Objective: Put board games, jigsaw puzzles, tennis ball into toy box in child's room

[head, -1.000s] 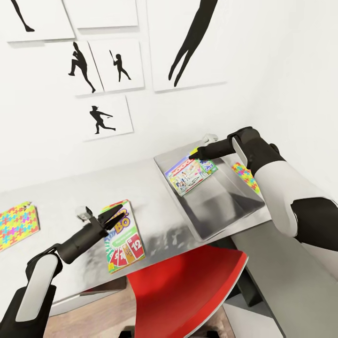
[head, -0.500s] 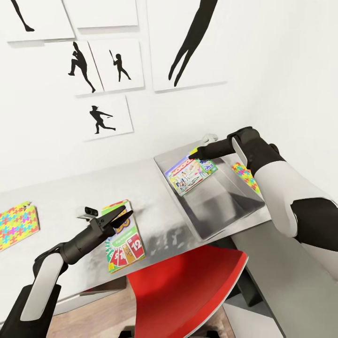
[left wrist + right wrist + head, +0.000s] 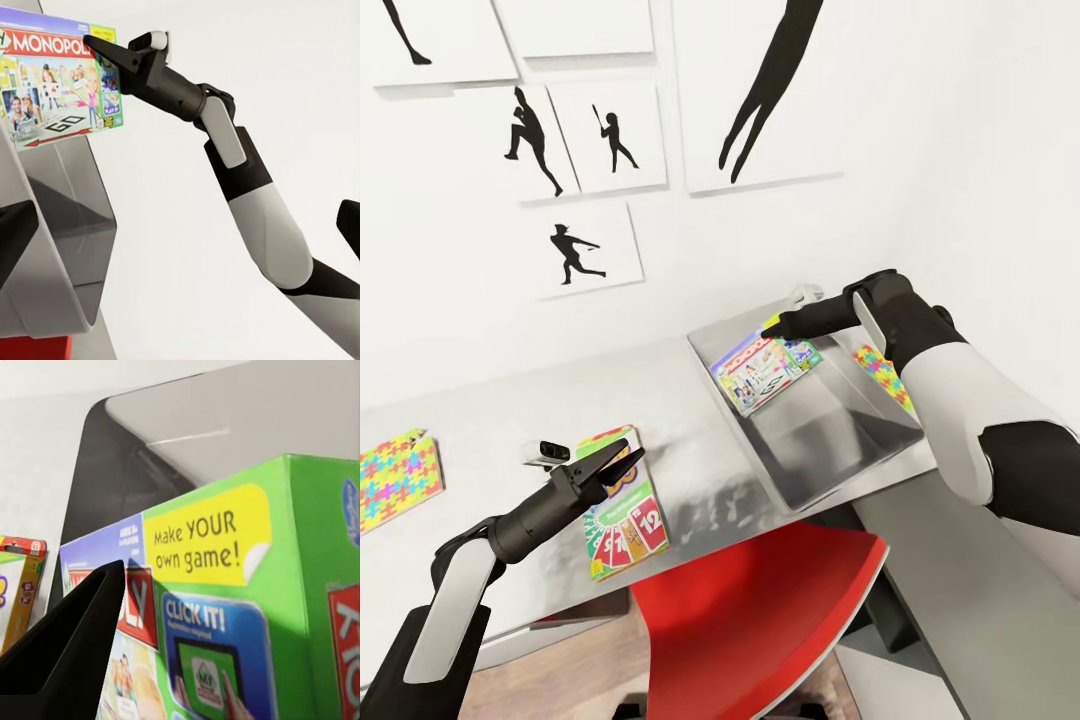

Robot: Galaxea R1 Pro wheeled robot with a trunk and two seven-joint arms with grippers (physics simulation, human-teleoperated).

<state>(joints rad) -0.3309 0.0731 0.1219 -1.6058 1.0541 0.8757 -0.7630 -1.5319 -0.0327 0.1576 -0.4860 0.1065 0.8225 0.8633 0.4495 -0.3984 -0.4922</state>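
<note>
Right gripper [image 3: 774, 327], jaws clamped on glossy flat Monopoly box [image 3: 765, 370], tilted over the smooth grey bin [image 3: 880, 440] with sloping walls. Left gripper [image 3: 622, 454], jaws apart, above thin card-game box [image 3: 622, 505] at 7 o'clock on matte tabletop [image 3: 480, 420]. Puzzle squares: 9 o'clock [image 3: 395, 480]; another beside bin [image 3: 883, 373].

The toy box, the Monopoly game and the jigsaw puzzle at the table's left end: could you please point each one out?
toy box [image 3: 880, 425]: head view, bare grey floor of the bin.
Monopoly game [image 3: 760, 372]: head view, middle of its printed face.
jigsaw puzzle [image 3: 395, 480]: head view, centre of the multicoloured square.
</note>
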